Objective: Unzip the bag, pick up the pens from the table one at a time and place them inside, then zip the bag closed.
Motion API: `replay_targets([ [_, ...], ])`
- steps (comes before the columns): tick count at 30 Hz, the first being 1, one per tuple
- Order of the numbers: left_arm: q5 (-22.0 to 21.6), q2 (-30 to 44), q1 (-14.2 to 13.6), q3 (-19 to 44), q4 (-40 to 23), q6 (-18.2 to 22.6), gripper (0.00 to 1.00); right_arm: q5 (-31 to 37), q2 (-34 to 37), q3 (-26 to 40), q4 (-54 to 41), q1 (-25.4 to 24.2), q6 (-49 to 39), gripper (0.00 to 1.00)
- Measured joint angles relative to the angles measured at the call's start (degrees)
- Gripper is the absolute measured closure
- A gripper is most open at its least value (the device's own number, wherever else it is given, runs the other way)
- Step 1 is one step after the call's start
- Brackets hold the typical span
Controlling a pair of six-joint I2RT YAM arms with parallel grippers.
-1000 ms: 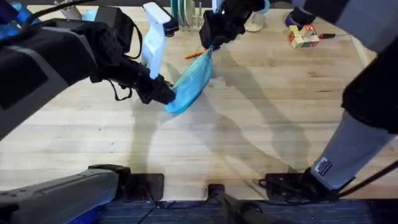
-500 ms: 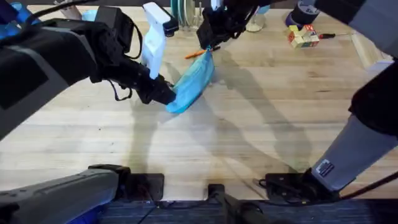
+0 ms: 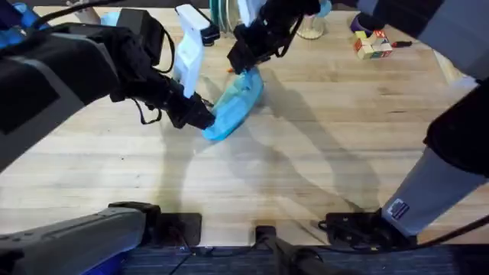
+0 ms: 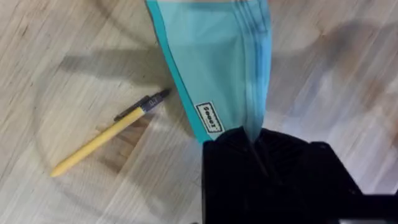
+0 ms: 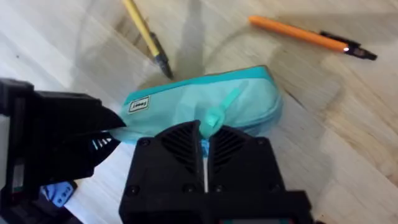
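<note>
The bag [image 3: 233, 103] is held above the bench [image 3: 306, 153], stretched between the two arms. The left gripper [image 3: 205, 117] has its fingers clenched on the bag's near end; in the left wrist view the fabric runs straight into them. The right gripper [image 3: 246, 59] is at the far end, and in the right wrist view its fingers look pinched on the turquoise zip tab [image 5: 217, 115], so this appears to be the unzipping step.

The main risk is the tab slipping out: it is a small, soft strip, and a pull off the line of the zip could free it or jam the slider. If the left grip gives, the whole bag would swing from the right gripper instead of opening.

The yellow pen [image 4: 109, 132] lies just beside the bag, its dark tip almost under the edge, and the orange pen [image 5: 311, 36] lies near the far end. A dropped bag could roll either pen away, making later pickups harder.
</note>
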Motion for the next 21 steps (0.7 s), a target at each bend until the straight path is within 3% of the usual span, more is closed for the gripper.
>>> replay_targets([
  [11, -2.40, 0.00, 0.00, -0.07, -1.24, -0.02, 0.959, 0.46, 0.00, 0.00, -4.50, 4.29, -7.15, 0.967],
  [21, -2.93, 0.00, 0.07, -0.07, -0.90, 0.00, 0.959, 0.67, 0.00, 0.00, -6.72, 4.06, -9.60, 0.967],
])
